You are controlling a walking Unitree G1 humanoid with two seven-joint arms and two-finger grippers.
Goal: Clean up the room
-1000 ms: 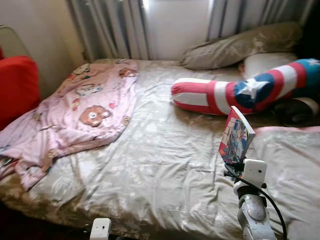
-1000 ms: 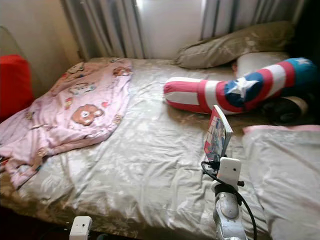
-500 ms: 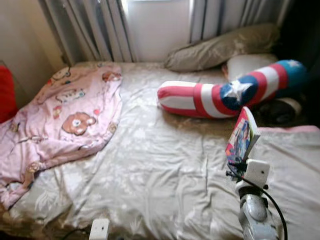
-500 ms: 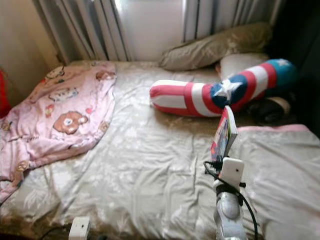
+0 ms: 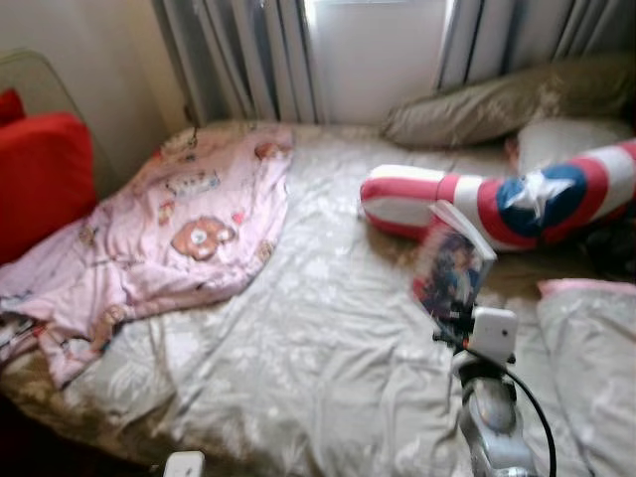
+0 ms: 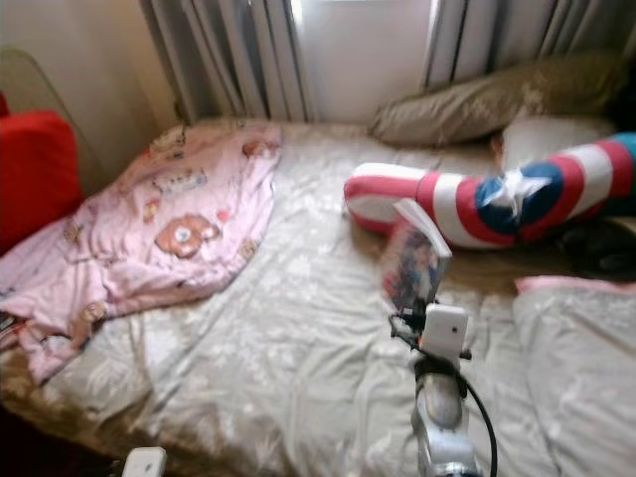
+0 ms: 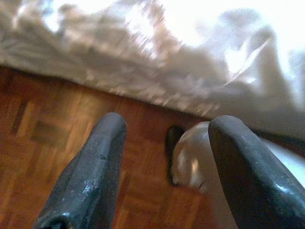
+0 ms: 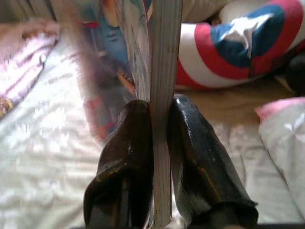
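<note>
at far left a red cushion (image 5: 40, 179) and a rumpled pink blanket (image 5: 169, 229) are seen on the bed (image 5: 298, 338). the left gripper (image 7: 167, 176) hangs spread and empty over the floor. right of centre a book (image 5: 452, 263) is clamped upright in the right gripper (image 8: 161, 143) — long axis vertical, above bare sheet, a striped bolster (image 5: 517, 204) just beyond.

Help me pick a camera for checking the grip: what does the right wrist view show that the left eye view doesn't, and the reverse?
Right wrist view: both black fingers clamped against the page edge of the book, one each side. Left eye view: the red cushion and curtains. Both: the book in the right gripper, the star bolster and the bed sheet.
</note>
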